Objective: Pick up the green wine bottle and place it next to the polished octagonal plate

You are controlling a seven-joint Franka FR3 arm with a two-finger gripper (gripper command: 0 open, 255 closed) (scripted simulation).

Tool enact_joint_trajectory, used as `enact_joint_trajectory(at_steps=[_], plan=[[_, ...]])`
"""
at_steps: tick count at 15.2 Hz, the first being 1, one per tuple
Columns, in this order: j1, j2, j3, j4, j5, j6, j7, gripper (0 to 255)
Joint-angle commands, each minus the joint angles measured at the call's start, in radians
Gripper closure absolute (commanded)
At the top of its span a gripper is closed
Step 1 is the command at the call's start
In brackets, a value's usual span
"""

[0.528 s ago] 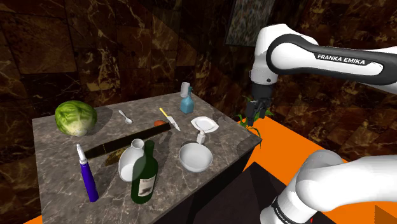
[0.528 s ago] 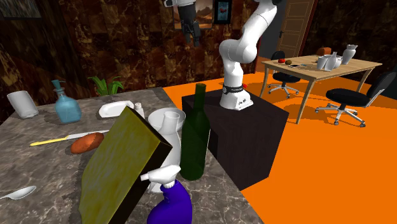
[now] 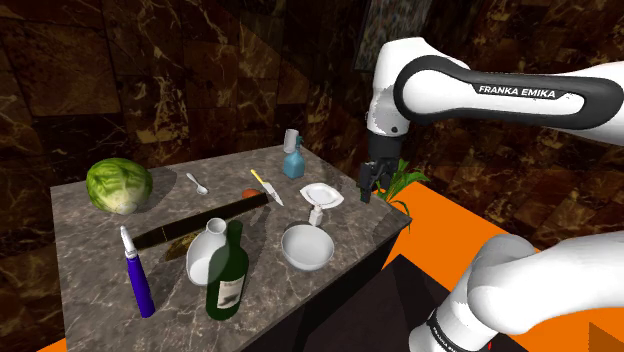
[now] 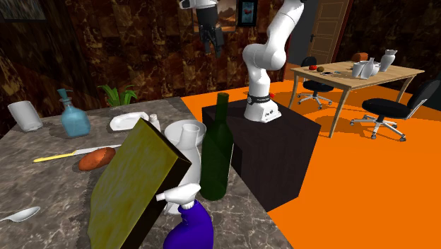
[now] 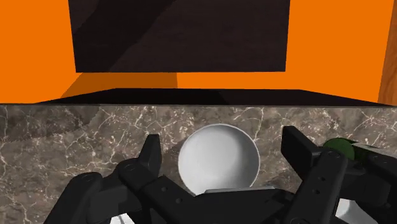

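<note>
Dark marble countertop (image 3: 90, 250), orange floor (image 3: 450, 230) beyond. All-black gripper (image 3: 370, 188) hangs over the counter, jaws spread wide, holding nothing. Round white bowl (image 5: 218, 159) lies below, framed between the jaws, untouched. White octagonal plate (image 3: 322, 195) sits near the jaws. Dark green glass wine bottle (image 3: 228, 275) stands upright, well apart from the jaws, past the bowl.

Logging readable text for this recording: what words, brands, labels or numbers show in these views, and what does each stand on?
"FRANKA EMIKA": white letters on the dark band of the arm, in the shoulder view.
Label on the green wine bottle: there is print, but it is too small to read.
Dark ring at the foot of the arm: light marks, too blurred to read.
Nothing else carries legible text.
</note>
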Motion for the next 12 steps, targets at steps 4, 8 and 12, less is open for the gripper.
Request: enact_joint_trajectory(at_steps=[4,8,12], plan=[[0.044,0.097,0.081,0.045,0.059,0.092,0.067,0],[0.071,0.187,0.143,0.103,0.086,0.159,0.118,0],[0.094,0.285,0.205,0.176,0.096,0.219,0.172,0]])
